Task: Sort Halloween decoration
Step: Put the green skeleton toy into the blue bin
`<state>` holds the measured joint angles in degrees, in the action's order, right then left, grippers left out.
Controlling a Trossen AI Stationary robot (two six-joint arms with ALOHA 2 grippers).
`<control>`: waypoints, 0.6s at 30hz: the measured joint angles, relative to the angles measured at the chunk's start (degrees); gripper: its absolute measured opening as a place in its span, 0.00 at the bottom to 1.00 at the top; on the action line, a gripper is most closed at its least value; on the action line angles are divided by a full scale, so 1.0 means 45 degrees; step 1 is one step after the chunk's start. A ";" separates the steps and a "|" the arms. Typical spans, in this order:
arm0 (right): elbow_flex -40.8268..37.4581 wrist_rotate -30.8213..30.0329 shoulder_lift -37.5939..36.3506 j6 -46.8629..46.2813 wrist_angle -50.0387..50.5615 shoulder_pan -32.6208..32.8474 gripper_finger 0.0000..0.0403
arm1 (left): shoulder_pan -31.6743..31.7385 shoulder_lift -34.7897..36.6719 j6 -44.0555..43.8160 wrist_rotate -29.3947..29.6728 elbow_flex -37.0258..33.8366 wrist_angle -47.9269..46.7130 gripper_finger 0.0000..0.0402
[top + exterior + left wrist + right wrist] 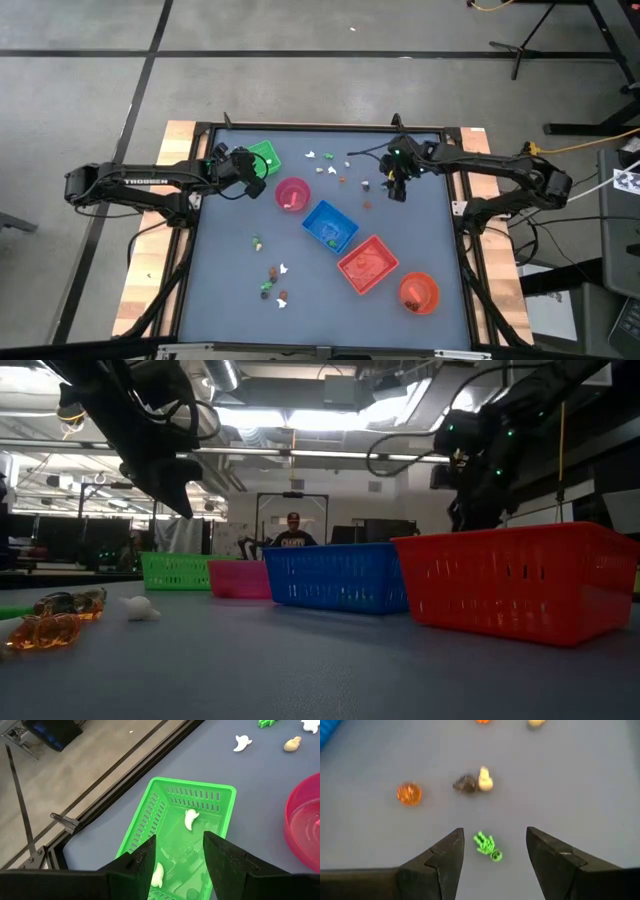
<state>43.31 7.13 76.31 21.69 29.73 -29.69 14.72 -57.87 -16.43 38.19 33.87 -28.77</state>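
1. Right gripper (494,851), jaws spread and empty. In my right wrist view a green skeleton figure (487,845) lies low in the frame, directly between the two fingers and touching neither. Its long axis runs on a slant from upper left to lower right, so it is not square to the jaw line. I judge this the piece the next move turns on: a straight descent and close, perhaps with a slight wrist turn.

2. Further up the same view: a dark trinket (464,784) touching a cream skull-like piece (485,779), and an orange pumpkin bead (409,793) apart at mid left. All lie ahead of the fingers, none between them.

3. Left gripper (179,855), jaws parted and holding nothing, above the green tray (156,809). Two white ghosts (191,819) lie inside the tray.

4. Overhead view: the right gripper (397,186) sits right of upper centre, beside the scattered trinkets; the left gripper (251,182) is at upper left, well apart from them. The right arm is plainly the nearer.

5. Remaining loose trinkets (272,282) lie at lower left of the overhead view, far from both grippers.
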 joint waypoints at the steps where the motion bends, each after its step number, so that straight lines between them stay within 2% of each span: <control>1: 0.0000 0.0001 0.0177 0.0116 0.0122 -0.0055 0.53 | 0.0000 0.0000 0.0000 0.0000 0.0000 0.0000 0.37; 11: 0.0000 -0.0051 0.2215 0.0918 0.0022 -0.0077 0.53 | 0.0000 0.0000 -0.0015 0.0002 0.0000 0.0000 0.37; 18: 0.0051 -0.1015 0.3079 0.0933 -0.0070 -0.0073 0.53 | -0.0001 0.0000 -0.0015 0.0002 0.0000 0.0000 0.37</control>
<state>43.54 2.56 90.17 25.89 29.42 -30.02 14.72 -57.87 -16.49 38.20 33.87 -28.77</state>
